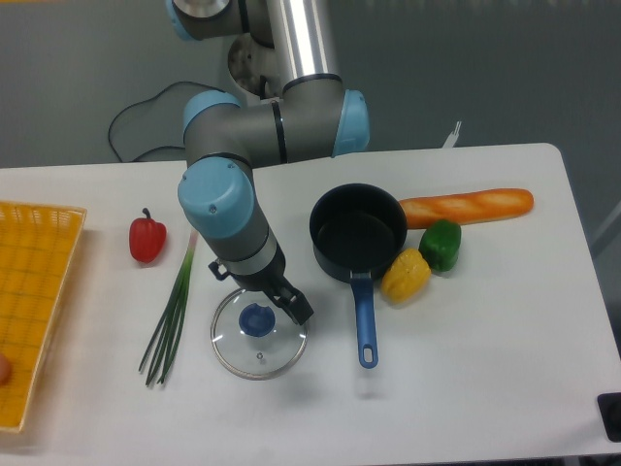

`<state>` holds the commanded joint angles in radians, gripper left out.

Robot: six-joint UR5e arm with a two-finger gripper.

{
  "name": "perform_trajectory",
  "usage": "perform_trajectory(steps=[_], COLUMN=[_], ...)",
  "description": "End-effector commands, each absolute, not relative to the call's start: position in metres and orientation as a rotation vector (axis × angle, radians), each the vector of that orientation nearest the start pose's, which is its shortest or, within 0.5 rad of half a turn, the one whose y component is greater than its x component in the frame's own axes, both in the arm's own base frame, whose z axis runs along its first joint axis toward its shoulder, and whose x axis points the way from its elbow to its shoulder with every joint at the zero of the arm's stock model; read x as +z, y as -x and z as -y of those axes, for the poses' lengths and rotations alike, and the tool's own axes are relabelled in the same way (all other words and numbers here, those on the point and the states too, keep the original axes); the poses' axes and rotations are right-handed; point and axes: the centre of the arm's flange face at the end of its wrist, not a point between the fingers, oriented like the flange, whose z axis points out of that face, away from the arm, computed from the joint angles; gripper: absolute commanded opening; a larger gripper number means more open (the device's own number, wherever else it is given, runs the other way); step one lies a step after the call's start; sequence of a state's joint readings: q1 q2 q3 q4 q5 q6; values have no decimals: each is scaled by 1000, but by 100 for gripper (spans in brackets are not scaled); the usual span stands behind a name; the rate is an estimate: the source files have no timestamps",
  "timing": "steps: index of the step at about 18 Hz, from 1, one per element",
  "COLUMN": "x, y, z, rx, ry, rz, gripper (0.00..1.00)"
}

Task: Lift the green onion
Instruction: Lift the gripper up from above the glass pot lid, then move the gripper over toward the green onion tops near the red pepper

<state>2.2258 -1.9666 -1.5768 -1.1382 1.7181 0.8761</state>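
The green onion (174, 309) lies flat on the white table, left of centre, its pale end pointing up toward the arm and its dark stalks fanning toward the front edge. My gripper (294, 304) hangs well above the table to the right of it, over the right rim of a glass lid (258, 336) with a blue knob. Only its dark fingers (299, 310) stick out from under the wrist, and the gap between them is hidden. Nothing shows in its grasp, and it is apart from the green onion.
A red bell pepper (147, 239) sits just left of the onion's pale end. A yellow basket (37, 291) stands at the left edge. To the right are a black pan with a blue handle (358, 234), a yellow pepper (405, 275), a green pepper (441, 244) and a baguette (468, 205).
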Motion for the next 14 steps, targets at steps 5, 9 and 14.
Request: perform_trajectory(steps=[5, 9, 14], x=[282, 272, 270], y=[278, 264, 237], z=[-560, -559, -571], rx=[148, 139, 146], ry=[3236, 3259, 3257], rz=[-278, -156, -46], gripper=[100, 100, 100])
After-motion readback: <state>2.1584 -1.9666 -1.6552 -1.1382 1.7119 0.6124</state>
